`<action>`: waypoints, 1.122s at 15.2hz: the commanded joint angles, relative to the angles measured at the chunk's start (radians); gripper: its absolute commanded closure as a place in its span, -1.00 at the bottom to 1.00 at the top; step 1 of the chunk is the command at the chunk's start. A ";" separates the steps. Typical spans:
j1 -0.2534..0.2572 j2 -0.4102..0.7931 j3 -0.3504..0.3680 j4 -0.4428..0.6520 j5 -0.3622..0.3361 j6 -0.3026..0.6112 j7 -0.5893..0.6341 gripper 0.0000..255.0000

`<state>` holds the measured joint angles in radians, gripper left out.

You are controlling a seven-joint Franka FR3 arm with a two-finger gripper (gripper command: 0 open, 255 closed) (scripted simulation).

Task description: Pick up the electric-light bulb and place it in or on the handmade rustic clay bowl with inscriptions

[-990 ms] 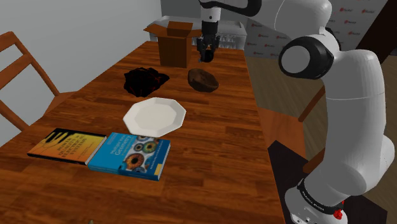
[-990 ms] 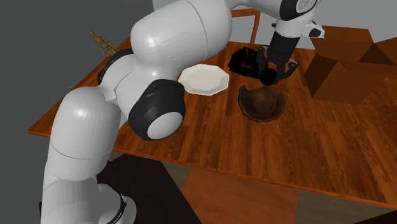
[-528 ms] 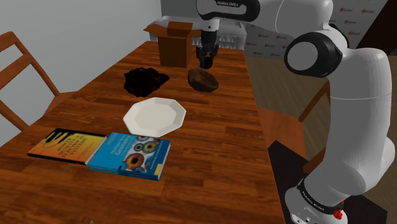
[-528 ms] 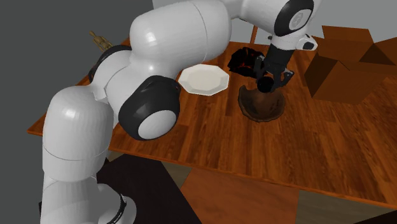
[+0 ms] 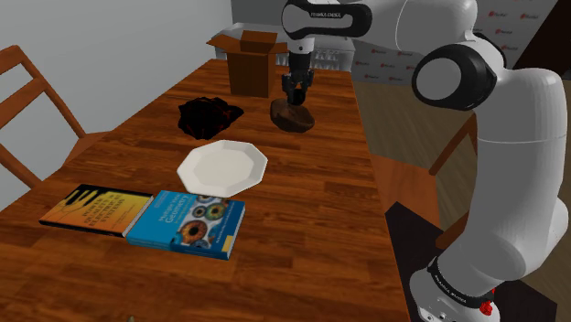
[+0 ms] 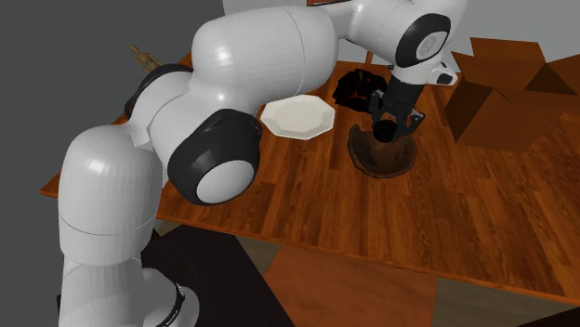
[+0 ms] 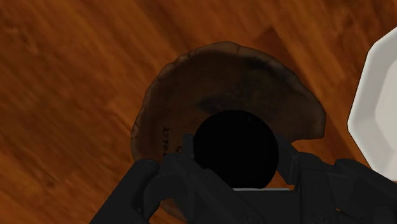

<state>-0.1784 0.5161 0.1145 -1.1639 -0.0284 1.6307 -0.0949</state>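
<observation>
Hand [image 5: 295, 91] holds the bulb right over the bowl.

Hand fingers [image 7: 181, 159] are closed on a round black bulb [image 7: 235, 147], one on each side of it. The bulb hangs just above the middle of the brown bowl [image 7: 229, 76]. I cannot tell if it touches the bowl. In the shoulder view the bowl [image 5: 295, 119] sits at the far end of the brown counter [image 5: 302, 229], with a brown box [image 5: 249, 62] behind it. A white plate [image 5: 222, 167] lies nearer, to the shoulder view's left of the bowl. A black crumpled thing [image 5: 209, 116] lies left of the bowl. Two books [image 5: 188, 222] lie side by side at the near end of the counter.
</observation>
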 commanded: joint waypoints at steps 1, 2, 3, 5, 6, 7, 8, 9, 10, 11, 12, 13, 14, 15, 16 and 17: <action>0.000 0.000 0.000 -0.001 0.000 0.001 0.000 1.00; 0.000 0.000 0.000 -0.001 0.000 0.001 0.000 1.00; 0.000 0.000 0.000 -0.001 0.000 0.001 0.000 1.00; 0.000 0.000 0.000 -0.001 0.000 0.001 0.000 -1.00; 0.000 0.000 0.000 -0.001 0.000 0.001 0.000 -1.00; 0.000 0.000 0.000 -0.001 0.000 0.001 0.000 -1.00; 0.000 0.000 0.000 -0.001 0.000 0.001 0.000 -1.00; 0.000 0.000 0.000 -0.001 0.000 0.001 0.000 -1.00; 0.000 0.000 0.000 -0.001 0.000 0.001 0.000 -1.00; 0.002 0.011 0.000 0.050 -0.001 -0.039 0.000 -1.00; 0.004 0.025 0.000 0.108 -0.002 -0.082 0.000 -1.00; 0.007 0.045 -0.001 0.173 -0.004 -0.128 0.000 -1.00; 0.010 0.064 -0.001 0.233 -0.006 -0.168 0.000 -1.00; 0.010 0.064 -0.001 0.233 -0.006 -0.168 0.000 -1.00; 0.010 0.064 -0.001 0.233 -0.006 -0.168 0.000 -1.00; 0.010 0.064 -0.001 0.233 -0.006 -0.168 0.000 -1.00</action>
<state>-0.1685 0.5777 0.1135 -0.9392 -0.0338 1.4688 -0.0945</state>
